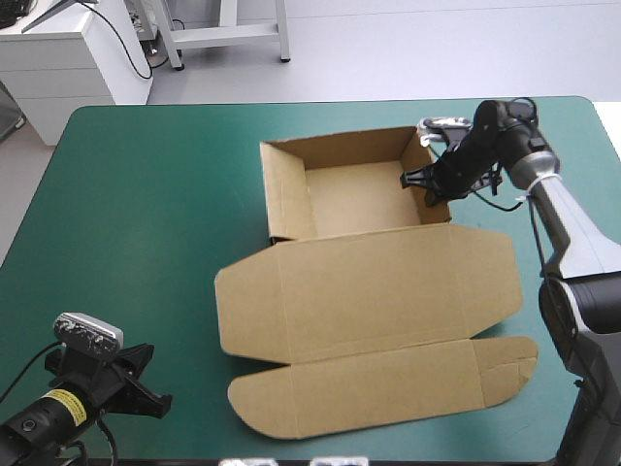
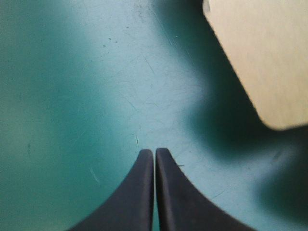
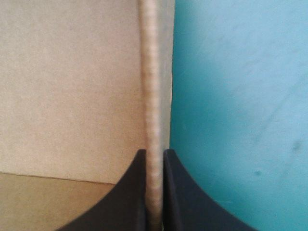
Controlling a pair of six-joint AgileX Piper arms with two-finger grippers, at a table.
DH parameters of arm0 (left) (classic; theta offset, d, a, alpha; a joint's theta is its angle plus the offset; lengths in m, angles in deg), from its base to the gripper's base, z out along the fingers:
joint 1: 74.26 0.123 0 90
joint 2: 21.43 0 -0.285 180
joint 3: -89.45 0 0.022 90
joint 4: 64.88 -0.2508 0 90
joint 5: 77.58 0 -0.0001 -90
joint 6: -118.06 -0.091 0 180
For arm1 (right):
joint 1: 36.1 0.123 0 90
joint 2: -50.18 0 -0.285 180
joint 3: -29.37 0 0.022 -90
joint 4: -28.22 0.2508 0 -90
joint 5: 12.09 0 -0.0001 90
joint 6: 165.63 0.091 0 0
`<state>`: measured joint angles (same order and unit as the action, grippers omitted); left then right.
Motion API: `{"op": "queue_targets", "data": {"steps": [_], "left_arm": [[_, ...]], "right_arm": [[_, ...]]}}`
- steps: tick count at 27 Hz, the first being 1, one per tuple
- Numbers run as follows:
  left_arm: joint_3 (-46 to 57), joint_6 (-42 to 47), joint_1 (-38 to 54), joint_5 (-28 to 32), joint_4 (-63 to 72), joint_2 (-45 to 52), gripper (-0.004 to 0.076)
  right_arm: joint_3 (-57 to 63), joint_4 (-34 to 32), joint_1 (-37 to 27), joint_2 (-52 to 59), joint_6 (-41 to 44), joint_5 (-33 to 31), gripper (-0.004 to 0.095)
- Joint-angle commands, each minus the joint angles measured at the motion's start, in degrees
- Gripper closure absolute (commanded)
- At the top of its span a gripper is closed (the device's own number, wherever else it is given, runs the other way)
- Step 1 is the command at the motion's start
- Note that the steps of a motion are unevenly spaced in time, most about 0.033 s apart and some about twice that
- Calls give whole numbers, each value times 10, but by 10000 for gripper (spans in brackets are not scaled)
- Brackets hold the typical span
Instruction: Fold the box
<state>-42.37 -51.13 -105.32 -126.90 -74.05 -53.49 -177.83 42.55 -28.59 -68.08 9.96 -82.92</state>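
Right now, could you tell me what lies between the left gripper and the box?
Only bare teal-green cover lies between the left gripper and the box, as the left wrist view shows.

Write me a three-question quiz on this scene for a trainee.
1. True or false: the left gripper holds the box.
2. The right gripper is shut on which part of the box? A. the right wall B. the left wall C. the far wall
3. Fill the gap: the lid lies ___ the table.
Key: 1 false; 2 A; 3 above.
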Motion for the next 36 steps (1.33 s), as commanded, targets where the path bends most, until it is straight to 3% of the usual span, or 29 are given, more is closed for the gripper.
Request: {"op": "queue_targets", "data": {"steps": [1, 5, 7, 10, 16, 25, 28, 34, 36], "left_arm": [[-14, 1, -3, 37, -8, -4, 731], [-14, 0, -3, 37, -7, -4, 731], [-14, 0, -3, 37, -6, -4, 731], [-14, 0, -3, 37, -6, -4, 731], [-14, 0, -3, 39, -3, -4, 731], [-14, 0, -3, 40, -3, -4, 731], [-14, 0, -3, 40, -3, -4, 731], [-14, 0, -3, 41, -3, -4, 731], [-14, 0, -3, 41, -3, -4, 731]], "right_arm": [[-64, 14, -74, 81, -24, -6, 929], [-66, -65, -208, 115, -27, -6, 929], [-66, -57, -278, 115, -24, -6, 929], [-66, -37, -328, 113, -38, -4, 929], [-66, -42, -390, 76, -39, -5, 929], [-66, -8, -413, 24, -35, -5, 886], [-66, -10, -413, 13, -39, -5, 767], [-88, -3, -425, 15, -35, -5, 302], [-104, 17, -429, 25, -35, -5, 195]]}}
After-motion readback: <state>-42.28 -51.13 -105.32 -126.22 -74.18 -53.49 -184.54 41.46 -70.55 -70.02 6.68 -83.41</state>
